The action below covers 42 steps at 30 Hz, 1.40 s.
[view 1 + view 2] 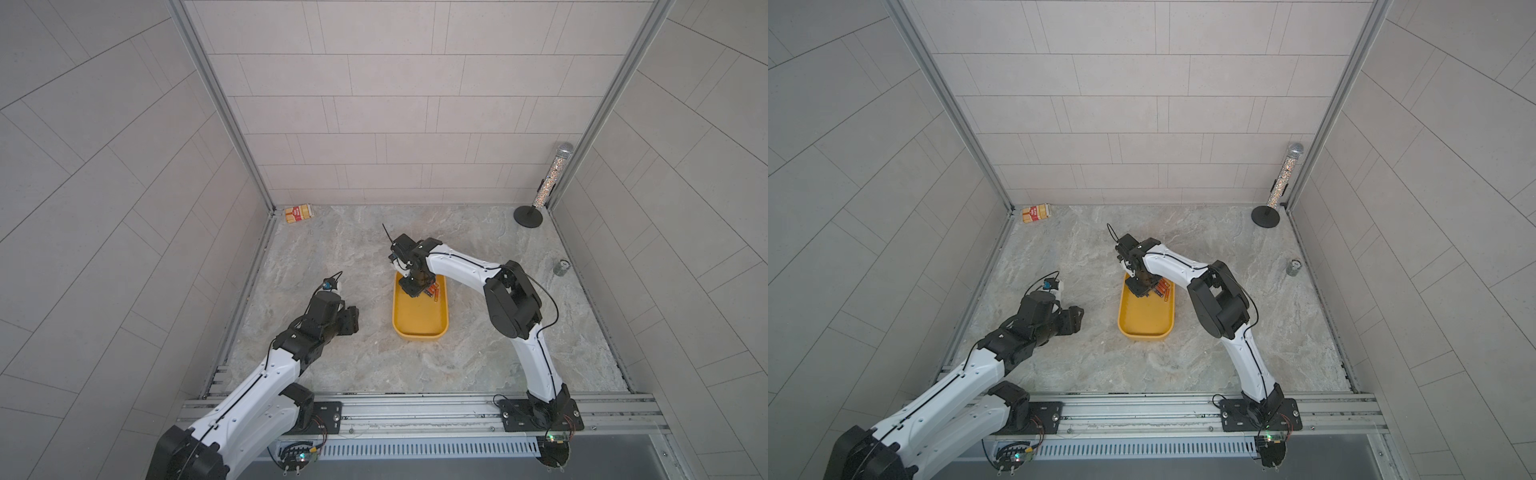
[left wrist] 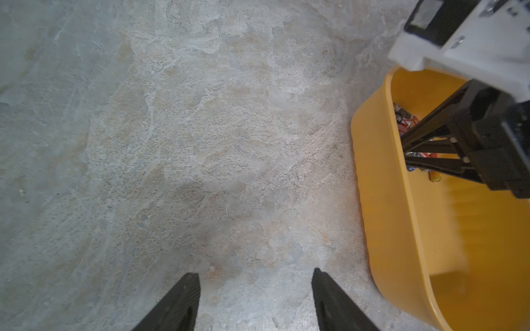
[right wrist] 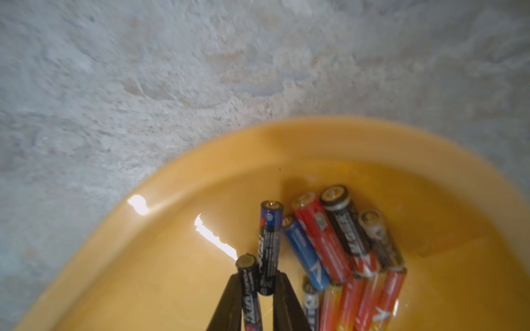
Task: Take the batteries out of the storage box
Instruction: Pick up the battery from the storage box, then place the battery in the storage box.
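Batteries [image 3: 329,243] lie heaped at the 12 o'clock end of the yellow storage box [image 1: 419,320], in the middle of the desk [image 2: 200,143]. Right claw [image 3: 258,276] reaches down there, its jaws nearly together, pinching two dark batteries [image 3: 269,243] side by side. Left claw [image 2: 255,273] hangs at the box's 9 o'clock, spread wide, empty.

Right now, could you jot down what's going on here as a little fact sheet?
storage box: yellow, mid-table, between the two arms
batteries: red, black and blue, piled at the box's far end
right gripper: inside the box, jaws shut on two dark batteries
left gripper: open, empty, over bare table beside the box
elsewhere: carton at the far left corner, grey can near the right edge
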Each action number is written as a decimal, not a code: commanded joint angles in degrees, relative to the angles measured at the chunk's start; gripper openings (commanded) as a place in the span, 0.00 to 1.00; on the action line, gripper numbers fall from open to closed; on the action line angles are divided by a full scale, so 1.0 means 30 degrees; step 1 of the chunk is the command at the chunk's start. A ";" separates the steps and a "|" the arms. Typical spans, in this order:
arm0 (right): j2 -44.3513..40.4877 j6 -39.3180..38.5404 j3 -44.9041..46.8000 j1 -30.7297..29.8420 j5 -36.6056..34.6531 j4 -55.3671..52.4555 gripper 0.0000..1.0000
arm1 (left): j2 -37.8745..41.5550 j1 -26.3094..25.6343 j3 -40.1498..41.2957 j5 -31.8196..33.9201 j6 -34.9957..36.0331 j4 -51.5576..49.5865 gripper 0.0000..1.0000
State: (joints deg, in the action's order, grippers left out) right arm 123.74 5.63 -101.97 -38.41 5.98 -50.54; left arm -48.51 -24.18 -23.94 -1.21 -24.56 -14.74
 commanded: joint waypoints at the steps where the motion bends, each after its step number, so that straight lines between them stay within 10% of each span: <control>1: -0.3411 0.1476 0.0811 0.1053 0.0931 -0.0014 0.02 | 0.0278 -0.0138 0.0221 0.0258 0.0143 0.0256 0.70; 20: -0.8166 0.2792 0.7968 0.3046 0.2408 0.2848 0.01 | -0.0496 -0.0941 -0.0123 0.0969 0.0363 0.0249 0.71; 42: -0.1195 0.3925 0.4315 -0.0956 0.0675 0.2742 0.21 | -0.0555 -0.1277 -0.0134 0.1548 0.0422 0.0322 0.71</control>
State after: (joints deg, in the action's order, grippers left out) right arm 119.37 16.47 -88.01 -40.88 9.67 -41.78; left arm -50.70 -27.57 -23.94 2.42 -24.32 -14.35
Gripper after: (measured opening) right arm 0.202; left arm 0.712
